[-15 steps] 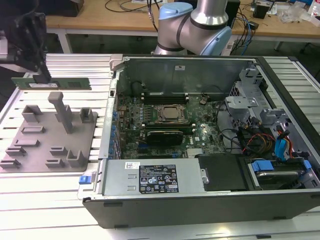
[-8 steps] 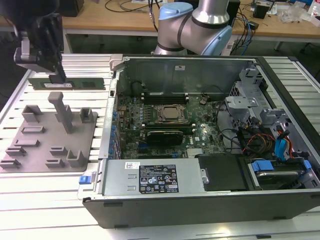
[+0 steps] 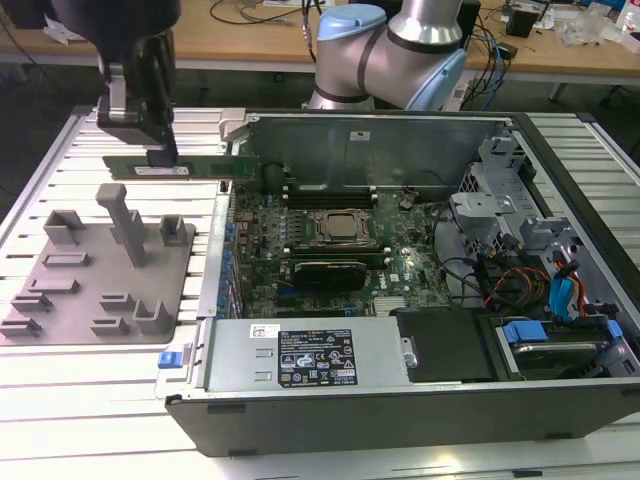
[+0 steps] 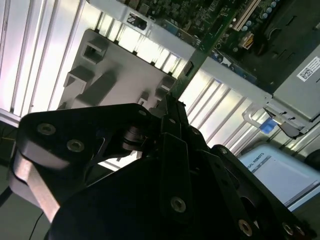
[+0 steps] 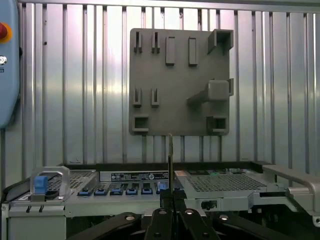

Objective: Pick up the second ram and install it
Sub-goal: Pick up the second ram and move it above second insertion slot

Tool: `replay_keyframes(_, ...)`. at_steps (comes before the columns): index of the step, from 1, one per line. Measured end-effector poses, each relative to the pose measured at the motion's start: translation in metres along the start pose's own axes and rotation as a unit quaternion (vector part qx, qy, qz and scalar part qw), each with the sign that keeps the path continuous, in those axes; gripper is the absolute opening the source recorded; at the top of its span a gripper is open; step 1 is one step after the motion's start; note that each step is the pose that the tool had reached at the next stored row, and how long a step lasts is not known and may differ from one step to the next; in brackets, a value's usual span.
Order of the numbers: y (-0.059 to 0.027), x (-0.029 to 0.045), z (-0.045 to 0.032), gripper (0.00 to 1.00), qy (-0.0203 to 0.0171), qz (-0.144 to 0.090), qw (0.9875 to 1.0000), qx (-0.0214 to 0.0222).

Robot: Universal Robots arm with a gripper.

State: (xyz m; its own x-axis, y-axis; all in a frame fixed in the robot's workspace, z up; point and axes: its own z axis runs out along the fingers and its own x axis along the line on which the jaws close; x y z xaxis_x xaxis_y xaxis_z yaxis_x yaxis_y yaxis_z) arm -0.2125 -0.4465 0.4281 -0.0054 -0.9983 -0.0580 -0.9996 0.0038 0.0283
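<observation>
Now gripper jaws are shut tight on the second ram, held in air btwn grey holder tray & open PC case. Stick stands on edge, long axis level, running along exterior view's left-right, one end twd case wall. Open room above tray.

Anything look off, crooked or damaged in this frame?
Nothing spilled or damaged. The gripper holds the ram stick level, in the air near the grey holder tray and the open computer case. One quirk: the grip is off-centre, nearer the stick's end on the exterior view's left.
</observation>
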Motion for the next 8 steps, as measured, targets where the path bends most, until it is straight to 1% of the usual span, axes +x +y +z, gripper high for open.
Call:
replay_keyframes(1,-0.0045,0.0000,-0.0001,0.09,0.0000,0.000,1.0000,0.0000)
replay_keyframes(3,-0.0110,-0.0001,-0.0003,0.09,0.0000,0.000,1.0000,0.0000)
replay_keyframes(8,-0.0219,-0.0001,-0.0006,0.09,0.0000,0.000,1.0000,0.0000)
